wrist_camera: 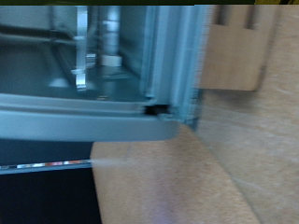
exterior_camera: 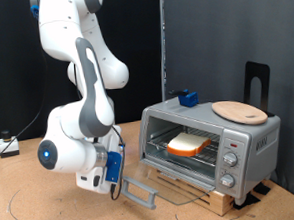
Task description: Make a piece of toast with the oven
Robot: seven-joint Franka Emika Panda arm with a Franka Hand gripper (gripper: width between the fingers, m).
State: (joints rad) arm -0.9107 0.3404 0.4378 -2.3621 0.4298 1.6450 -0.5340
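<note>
The silver toaster oven (exterior_camera: 244, 142) stands at the exterior view's right with its glass door (exterior_camera: 170, 186) folded down open. The piece of toast (exterior_camera: 186, 144) lies on the wire rack inside. My gripper (exterior_camera: 120, 188) hangs low above the table, just to the left of the door's grey handle (exterior_camera: 141, 196), close to it. I cannot make out its fingers well. In the wrist view the oven's open front and metal frame (wrist_camera: 173, 65), its wooden base and the table fill the picture close up and blurred; no fingers show there.
A round light-wood board (exterior_camera: 237, 111) and a small blue block (exterior_camera: 189, 97) lie on the oven's top. The oven rests on a wooden base (exterior_camera: 218, 199). A black stand (exterior_camera: 257, 83) rises behind it. Cables lie at the far left (exterior_camera: 4, 147).
</note>
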